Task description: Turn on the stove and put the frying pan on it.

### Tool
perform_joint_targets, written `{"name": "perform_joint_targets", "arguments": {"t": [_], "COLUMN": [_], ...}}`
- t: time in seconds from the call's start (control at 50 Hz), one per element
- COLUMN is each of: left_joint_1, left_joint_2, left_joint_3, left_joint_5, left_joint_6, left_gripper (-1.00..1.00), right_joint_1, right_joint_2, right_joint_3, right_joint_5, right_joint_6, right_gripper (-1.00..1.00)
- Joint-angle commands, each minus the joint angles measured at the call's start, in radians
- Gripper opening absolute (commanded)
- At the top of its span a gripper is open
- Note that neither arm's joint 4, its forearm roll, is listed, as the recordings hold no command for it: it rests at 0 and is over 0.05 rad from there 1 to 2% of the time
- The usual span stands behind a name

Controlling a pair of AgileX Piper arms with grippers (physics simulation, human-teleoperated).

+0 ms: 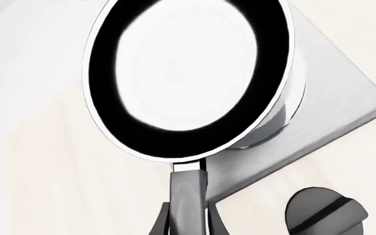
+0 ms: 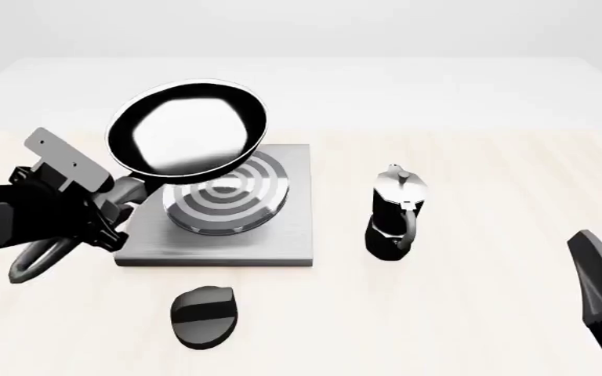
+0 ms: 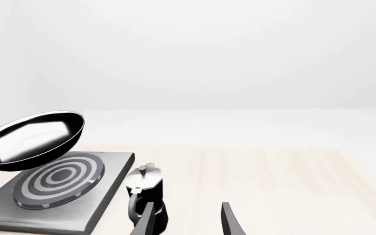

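A pale wooden worktop [image 2: 469, 313] carries a flat square grey stove [image 2: 280, 235] with silver and dark burner rings at its centre. The left hand [image 2: 107, 207], black and reaching in from the left edge in the front view, is clenched on the long dark grey handle of the frying pan [image 2: 188, 129]. The pan is lifted clear of the worktop and tilted, its glossy black inside turned toward the front camera with a large white glare across it. It hangs over the far left part of the stove, above the burner rings and not touching them. In the left wrist view, the pan [image 1: 188, 73] fills most of the picture, its handle running back between the fingers [image 1: 165, 220], with a corner of the stove [image 1: 344, 112] behind it.

A black oval knob [image 2: 204, 315] lies on the worktop just in front of the stove, apart from it. A black and silver moka pot [image 2: 395, 213] stands upright to the right of the stove, near but not touching.

The right hand [image 3: 189, 220] rests low at the right edge of the front view, well apart from everything. Its fingers are spread, released, grasping nothing, and point toward the back of the worktop.
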Motion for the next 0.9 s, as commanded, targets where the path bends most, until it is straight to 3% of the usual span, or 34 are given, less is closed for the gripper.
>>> {"name": "perform_joint_targets", "arguments": {"t": [0.02, 0.9], "left_joint_1": [-0.036, -0.082], "left_joint_2": [0.014, 0.125], "left_joint_3": [0.008, 0.108], "left_joint_5": [-0.042, -0.194], "left_joint_6": [0.019, 0.016], "left_gripper": [-1.0, -1.0], "right_joint_1": [-0.003, -0.011], "right_joint_2": [-0.003, -0.02], "right_joint_3": [-0.001, -0.001], "right_joint_5": [0.003, 0.019], "right_joint_6": [0.003, 0.008], "right_gripper": [1.0, 1.0]}}
